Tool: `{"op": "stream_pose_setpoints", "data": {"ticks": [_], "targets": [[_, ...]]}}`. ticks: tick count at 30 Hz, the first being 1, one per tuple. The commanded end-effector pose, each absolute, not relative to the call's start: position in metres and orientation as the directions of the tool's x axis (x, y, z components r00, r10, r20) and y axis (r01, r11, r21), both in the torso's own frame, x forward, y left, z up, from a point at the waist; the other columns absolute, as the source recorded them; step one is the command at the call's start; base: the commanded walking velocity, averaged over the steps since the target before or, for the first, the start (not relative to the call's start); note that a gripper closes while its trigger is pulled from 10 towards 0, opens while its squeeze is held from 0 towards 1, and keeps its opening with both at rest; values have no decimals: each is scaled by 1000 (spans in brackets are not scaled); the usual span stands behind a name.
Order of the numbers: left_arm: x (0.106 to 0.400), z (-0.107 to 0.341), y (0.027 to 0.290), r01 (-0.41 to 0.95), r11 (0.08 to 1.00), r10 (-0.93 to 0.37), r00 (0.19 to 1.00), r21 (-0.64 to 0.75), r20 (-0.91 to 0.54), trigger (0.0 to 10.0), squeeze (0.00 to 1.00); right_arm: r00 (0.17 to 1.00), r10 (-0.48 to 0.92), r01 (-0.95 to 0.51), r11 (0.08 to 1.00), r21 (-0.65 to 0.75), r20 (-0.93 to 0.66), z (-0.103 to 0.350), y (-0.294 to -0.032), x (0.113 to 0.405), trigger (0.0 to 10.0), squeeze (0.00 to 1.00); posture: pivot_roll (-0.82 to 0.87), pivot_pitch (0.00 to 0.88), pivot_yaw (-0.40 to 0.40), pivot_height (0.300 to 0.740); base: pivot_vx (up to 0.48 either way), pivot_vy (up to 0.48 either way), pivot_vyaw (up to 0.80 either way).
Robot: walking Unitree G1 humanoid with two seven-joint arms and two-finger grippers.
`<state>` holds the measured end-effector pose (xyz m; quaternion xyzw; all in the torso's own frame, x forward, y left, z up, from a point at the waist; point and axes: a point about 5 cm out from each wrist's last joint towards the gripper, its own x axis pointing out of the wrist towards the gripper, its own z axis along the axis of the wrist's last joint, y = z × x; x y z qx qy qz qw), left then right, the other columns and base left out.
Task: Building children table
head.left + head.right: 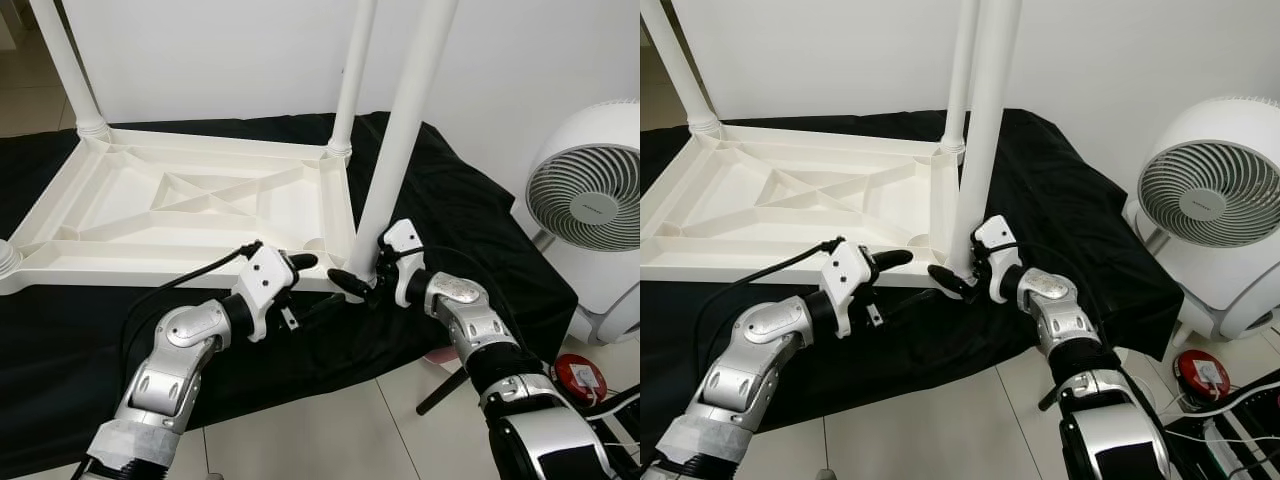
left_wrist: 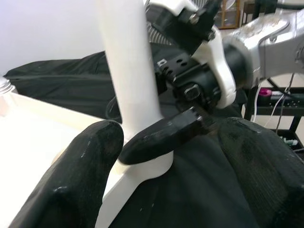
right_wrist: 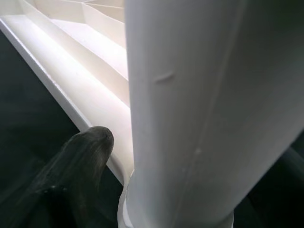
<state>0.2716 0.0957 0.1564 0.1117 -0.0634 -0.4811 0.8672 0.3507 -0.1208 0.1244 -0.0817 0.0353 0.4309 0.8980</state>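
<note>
Right gripper (image 1: 362,280): jaws open around leg (image 1: 402,140) base, apparently at tabletop (image 1: 190,205) corner.
Left gripper (image 1: 297,290): jaws apart, beside that corner.

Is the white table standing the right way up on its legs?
No, the white table lies upside down on the black cloth, its legs pointing up.
</note>
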Motion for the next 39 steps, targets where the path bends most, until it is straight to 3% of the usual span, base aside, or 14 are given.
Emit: {"op": "stream_pose_setpoints", "data": {"ticks": [1, 2, 3, 16, 17, 28, 33, 36, 39], "targets": [[271, 159, 95, 804, 537, -834, 552, 255, 16, 10000, 0, 610, 781, -792, 596, -130, -136, 126, -115, 353, 10000, 0, 25, 0, -63, 740, 0, 0, 0], [271, 159, 94, 803, 539, -833, 553, 254, 18, 10000, 0, 602, 787, -799, 589, -123, -136, 125, -113, 353, 3216, 0, 30, 0, -67, 740, 0, 0, 0], [271, 159, 94, 801, 543, -831, 557, 254, 20, 10000, 0, 592, 795, -806, 581, -113, -137, 124, -111, 353, 0, 0, 30, 0, -67, 740, 0, 0, 0], [270, 160, 94, 799, 548, -828, 561, 248, 23, 10000, 0, 608, 785, -794, 599, -99, -122, 117, -123, 352, 0, 0, 25, 0, -65, 740, 0, 0, 0], [270, 160, 94, 799, 547, -828, 560, 247, 23, 10000, 0, 629, 769, -778, 621, -99, -114, 117, -126, 352, 10000, 0, 24, 0, -67, 740, 0, 0, 0], [267, 158, 93, 807, 541, -833, 553, 239, 17, 10000, 0, 833, 548, -553, 826, -110, -74, 110, -134, 351, 10000, 0, 12, 0, -63, 740, 0, 0, 0], [267, 158, 92, 808, 539, -834, 551, 238, 17, 10000, 0, 872, 486, -490, 867, -86, -65, 110, -134, 351, 10000, 0, 9, 0, -62, 740, 0, 0, 0], [266, 157, 91, 813, 534, -838, 546, 234, 15, 10000, 0, 969, 243, -244, 969, -27, -43, 108, -129, 345, 10000, 0, 7, 0, -67, 740, 0, 0, 0], [266, 156, 90, 814, 532, -839, 544, 231, 16, 10000, 0, 991, 132, -133, 991, -24, -36, 107, -122, 339, 10000, 0, 6, 0, -70, 740, 0, 0, 0]]}}
